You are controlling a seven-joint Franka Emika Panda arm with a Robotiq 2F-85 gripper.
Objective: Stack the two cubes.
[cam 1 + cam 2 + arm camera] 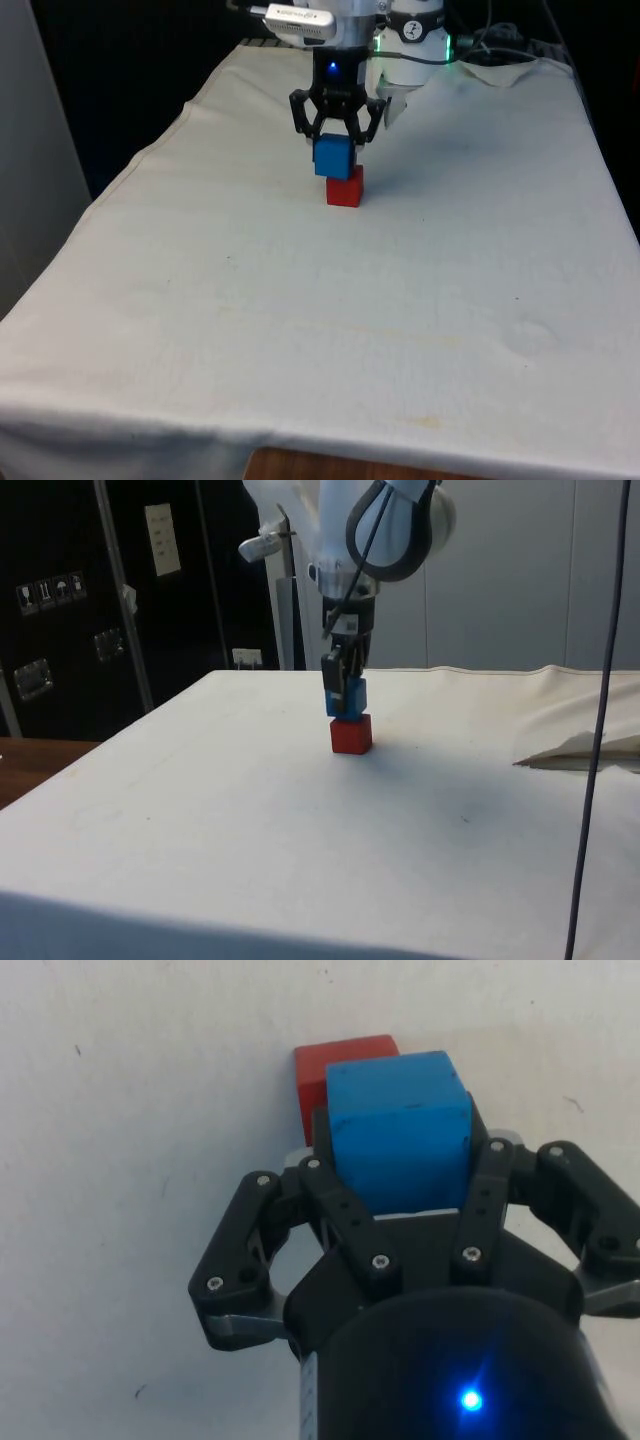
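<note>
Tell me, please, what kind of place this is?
Probably a robotics lab or test room. A table under a white cloth holds only a red cube, the claw grips a blue cube above it, and dark cabinets stand behind.

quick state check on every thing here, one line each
tool: shut on the blue cube, above the red cube
blue cube: held in the tool, at or just above the red cube's top; contact cannot be told
red cube: on the white cloth, under the blue cube
</note>
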